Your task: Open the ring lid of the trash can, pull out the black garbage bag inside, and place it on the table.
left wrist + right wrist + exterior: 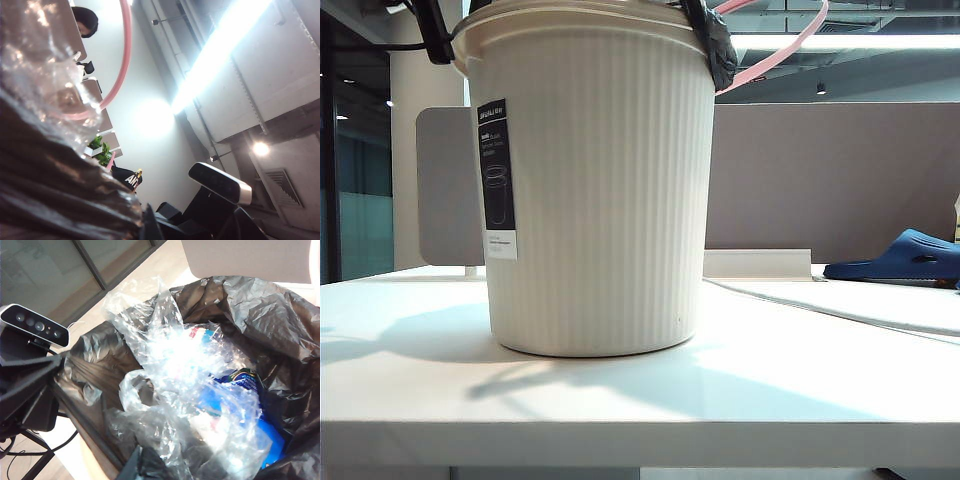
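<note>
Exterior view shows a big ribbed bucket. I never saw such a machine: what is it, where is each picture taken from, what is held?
It is a robot with two arms, each ending in a two-finger tool. The exterior view faces the cream trash can on the white table. The other pictures come from cameras on the wrists. The left tool is at the can's left rim, the right tool at its right rim; both are shut on the edge of the black garbage bag. The pink ring lid is lifted and tilted. Inside lies the black garbage bag with clear plastic wrap. A blue slipper lies far right.
</note>
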Motion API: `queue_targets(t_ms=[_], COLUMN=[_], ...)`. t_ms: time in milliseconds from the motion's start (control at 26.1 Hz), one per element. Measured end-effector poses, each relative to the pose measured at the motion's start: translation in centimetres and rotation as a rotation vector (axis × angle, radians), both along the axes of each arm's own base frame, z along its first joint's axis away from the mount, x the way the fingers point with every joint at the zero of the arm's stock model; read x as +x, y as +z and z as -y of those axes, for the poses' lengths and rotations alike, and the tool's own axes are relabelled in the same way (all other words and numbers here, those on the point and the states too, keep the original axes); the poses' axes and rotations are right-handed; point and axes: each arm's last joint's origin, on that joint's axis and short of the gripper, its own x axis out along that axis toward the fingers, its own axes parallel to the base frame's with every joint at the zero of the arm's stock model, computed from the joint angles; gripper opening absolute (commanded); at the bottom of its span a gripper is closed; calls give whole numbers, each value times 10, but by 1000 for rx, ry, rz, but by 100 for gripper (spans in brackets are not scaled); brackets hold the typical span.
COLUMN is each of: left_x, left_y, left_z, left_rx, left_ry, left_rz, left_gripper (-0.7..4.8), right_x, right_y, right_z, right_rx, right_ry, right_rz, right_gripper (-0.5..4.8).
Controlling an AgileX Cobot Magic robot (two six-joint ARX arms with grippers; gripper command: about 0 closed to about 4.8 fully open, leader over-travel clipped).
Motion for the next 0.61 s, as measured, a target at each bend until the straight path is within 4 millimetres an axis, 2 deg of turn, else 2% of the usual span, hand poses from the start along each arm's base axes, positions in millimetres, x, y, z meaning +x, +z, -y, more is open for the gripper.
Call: queue_targets(t_ms=[230,307,421,613], left_x=[3,4,4,4], left_y=[17,21,22,21], left_z=[1,2,2,2], left_rx=[-15,-18,-10,-7], left_ry=[-4,-5,-7,-7], left_rz=[41,53,52,46], left_gripper=[-6,-6,-6,-6], right_x=[0,-1,-2,-2], right_y=[1,7,13,11], right_z=[0,1,2,3], right_rx=[-11,-6,-14,-38], right_ry=[6,6,8,1], right_rz=[13,25,44,34], right_gripper=[-5,-5,-5,-5])
